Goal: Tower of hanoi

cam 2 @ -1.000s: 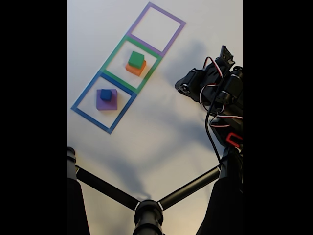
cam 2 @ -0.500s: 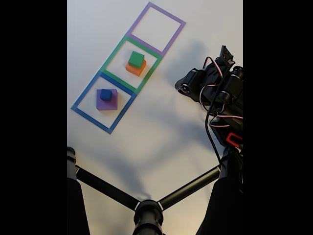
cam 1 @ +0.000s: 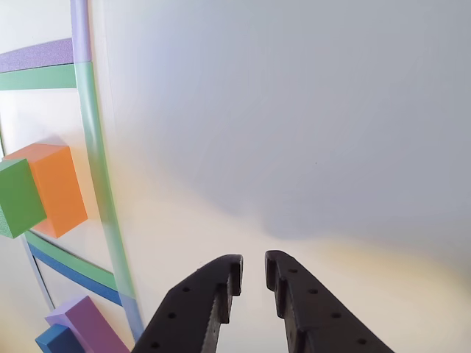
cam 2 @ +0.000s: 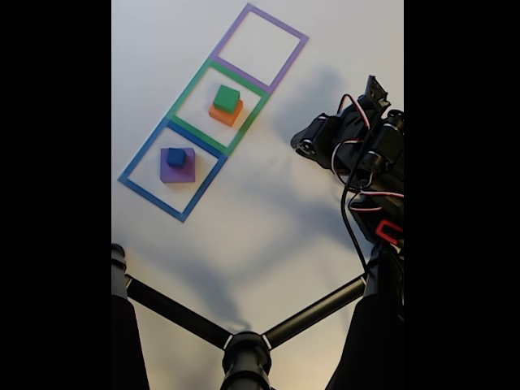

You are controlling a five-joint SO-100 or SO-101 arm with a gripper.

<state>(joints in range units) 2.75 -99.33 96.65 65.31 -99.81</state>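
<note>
So the blocks are split into two little stacks right now. The green cube [cam 2: 227, 98] sits on top of the orange block [cam 2: 221, 114] inside the green tape square [cam 2: 184, 91], the middle one of three taped squares. From that stack, at about 7 o'clock in the fixed view, the blue cube [cam 2: 176, 158] sits on the purple slab [cam 2: 180, 172] inside the blue tape square [cam 2: 140, 153]. The purple tape square [cam 2: 286, 27] at roughly 1 o'clock from the green one has nothing in it. All three squares share edges and run in a diagonal line across the white surface [cam 2: 268, 219].

The arm [cam 2: 366, 146] is off at about 4 o'clock from the green/orange stack, well apart from both stacks, black with red and white wires looping around it. From this angle I can't really make out the fingertips.

The other view helps: the two black fingers [cam 1: 253, 273] poke in from the bottom edge, slightly parted with a narrow gap, nothing between them, hanging over bare surface. In that view the green cube [cam 1: 18, 198] and orange block [cam 1: 57, 187] are at 9 o'clock from the fingers, and the purple slab [cam 1: 92, 323] with the blue cube [cam 1: 57, 341] is down at the bottom left corner.

Black tripod legs [cam 2: 191, 318] cross the bottom of the fixed view.
</note>
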